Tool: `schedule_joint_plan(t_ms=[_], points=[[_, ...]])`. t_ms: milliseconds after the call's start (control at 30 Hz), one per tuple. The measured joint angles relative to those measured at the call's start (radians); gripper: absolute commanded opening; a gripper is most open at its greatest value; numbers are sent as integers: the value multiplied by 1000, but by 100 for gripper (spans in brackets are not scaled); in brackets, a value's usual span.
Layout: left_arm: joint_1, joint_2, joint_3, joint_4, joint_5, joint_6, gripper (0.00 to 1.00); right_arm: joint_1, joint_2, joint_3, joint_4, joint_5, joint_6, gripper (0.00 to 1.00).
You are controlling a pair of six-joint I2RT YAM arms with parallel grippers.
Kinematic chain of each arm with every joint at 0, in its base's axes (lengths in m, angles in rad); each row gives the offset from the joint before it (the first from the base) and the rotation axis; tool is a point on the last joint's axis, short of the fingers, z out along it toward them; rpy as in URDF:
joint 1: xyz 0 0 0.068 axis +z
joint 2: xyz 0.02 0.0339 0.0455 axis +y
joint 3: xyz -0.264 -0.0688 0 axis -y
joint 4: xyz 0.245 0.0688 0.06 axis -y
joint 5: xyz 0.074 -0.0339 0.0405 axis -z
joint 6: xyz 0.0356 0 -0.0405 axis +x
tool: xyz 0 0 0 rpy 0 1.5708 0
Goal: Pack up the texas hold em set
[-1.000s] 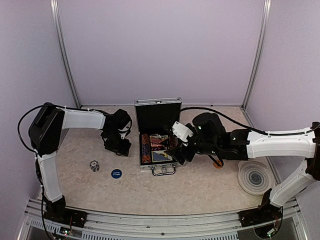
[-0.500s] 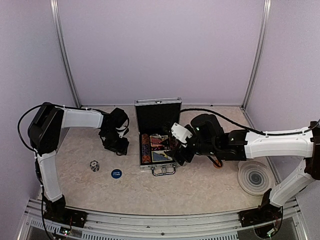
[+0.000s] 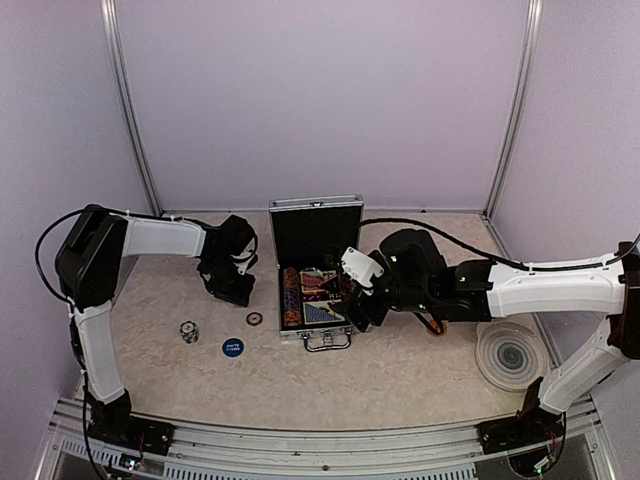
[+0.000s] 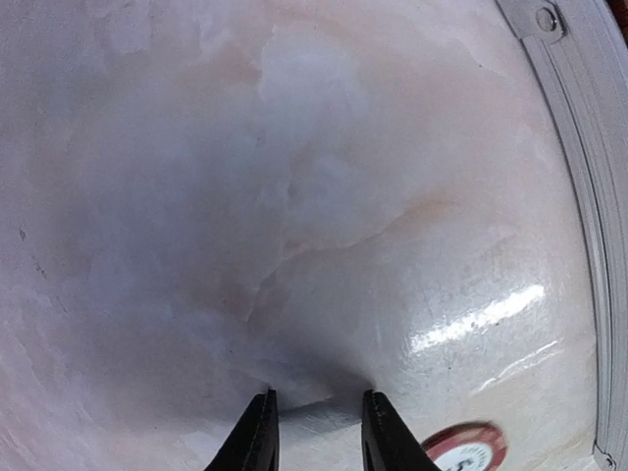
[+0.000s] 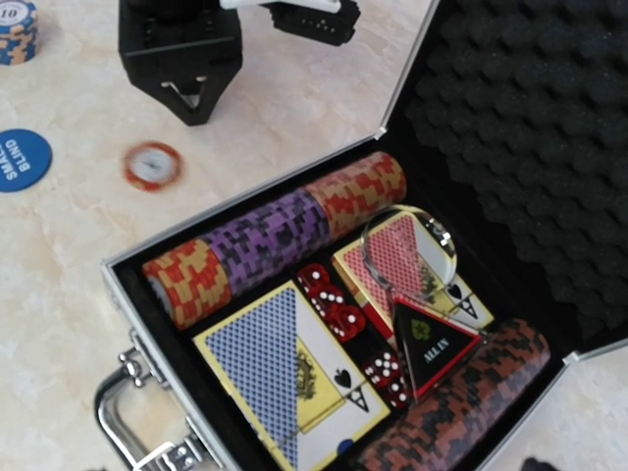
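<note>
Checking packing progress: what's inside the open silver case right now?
Inside the case: two chip rows, blue deck, red deck under a clear disc, red dice, black triangle. Whatever lies beneath is hidden.

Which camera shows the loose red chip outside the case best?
The right wrist view: the red chip appears whole, though slightly blurred. The left wrist view crops it at the frame's bottom edge; the overhead view shows just a tiny dot.

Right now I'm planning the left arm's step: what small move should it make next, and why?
Probably open the left gripper and shift it over the red chip: its jaws stand close together, empty, and the chip lies on the table outside the case.
</note>
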Motion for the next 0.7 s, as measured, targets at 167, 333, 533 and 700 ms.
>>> schedule_joint_plan(t_ms=[167,333,533,700], points=[[-5,0,0,0,-3,0,35,0,2,3,-2,0,2,90],[-16,-7,-8,2,-2,-5,47,0,6,7,-6,0,3,90],[-47,-59,-56,-25,-2,-19,52,0,13,13,-7,0,6,90],[-112,-113,-75,-40,0,-31,53,0,31,34,-10,-2,7,90]])
